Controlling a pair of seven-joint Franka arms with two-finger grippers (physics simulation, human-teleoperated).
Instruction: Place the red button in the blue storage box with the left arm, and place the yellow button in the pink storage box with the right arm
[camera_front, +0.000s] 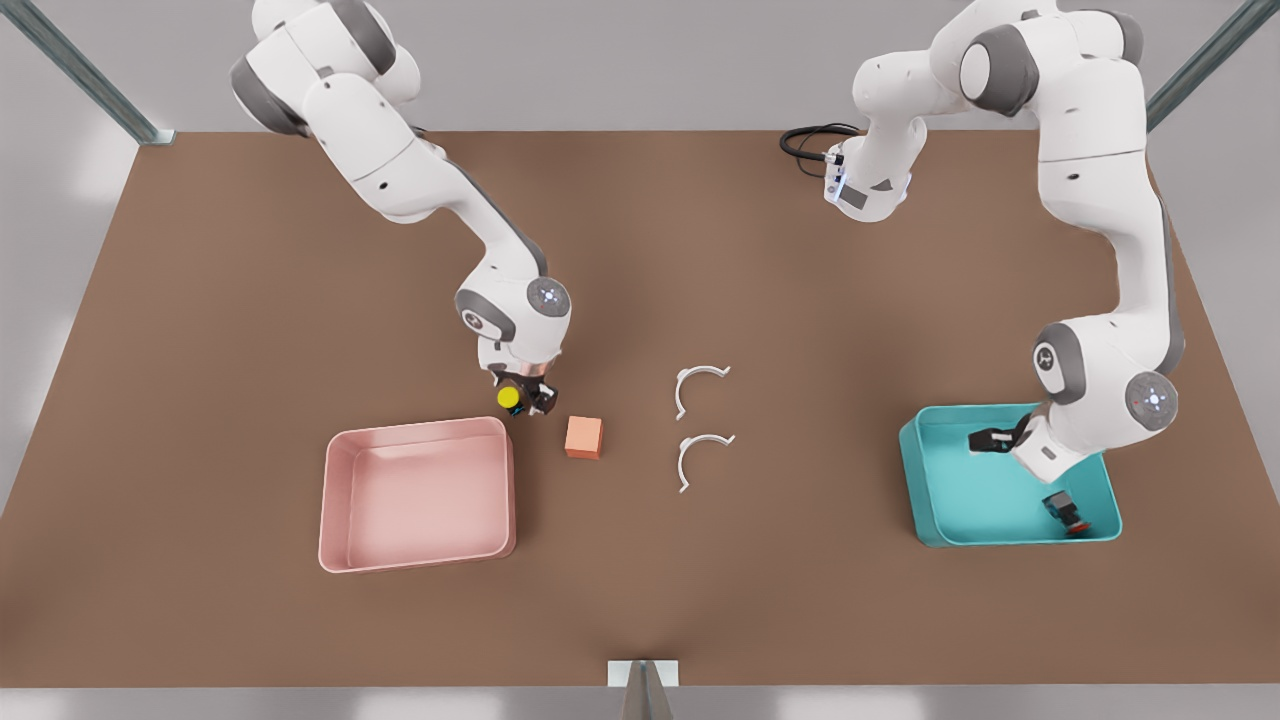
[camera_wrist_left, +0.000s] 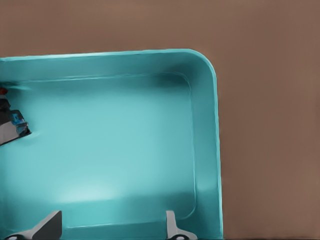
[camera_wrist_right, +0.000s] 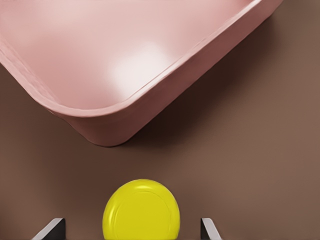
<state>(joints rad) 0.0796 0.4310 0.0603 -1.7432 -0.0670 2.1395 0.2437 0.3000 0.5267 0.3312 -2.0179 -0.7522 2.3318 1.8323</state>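
Your left gripper (camera_front: 985, 440) hangs inside the blue storage box (camera_front: 935, 500) at the front view's right, fingers (camera_wrist_left: 175, 229) spread wide with nothing between them. The red button (camera_front: 1068, 516) lies on the box floor near the front corner, apart from that gripper. Your right gripper (camera_front: 522, 395) stands over the brown table (camera_front: 200, 350) just beside the far corner of the pink storage box (camera_front: 335, 500), with the yellow button (camera_wrist_right: 141, 210) between its fingers (camera_wrist_right: 50, 229). An orange cube (camera_front: 584, 437) sits near it, and two white clips (camera_front: 700, 385) lie farther toward the middle.
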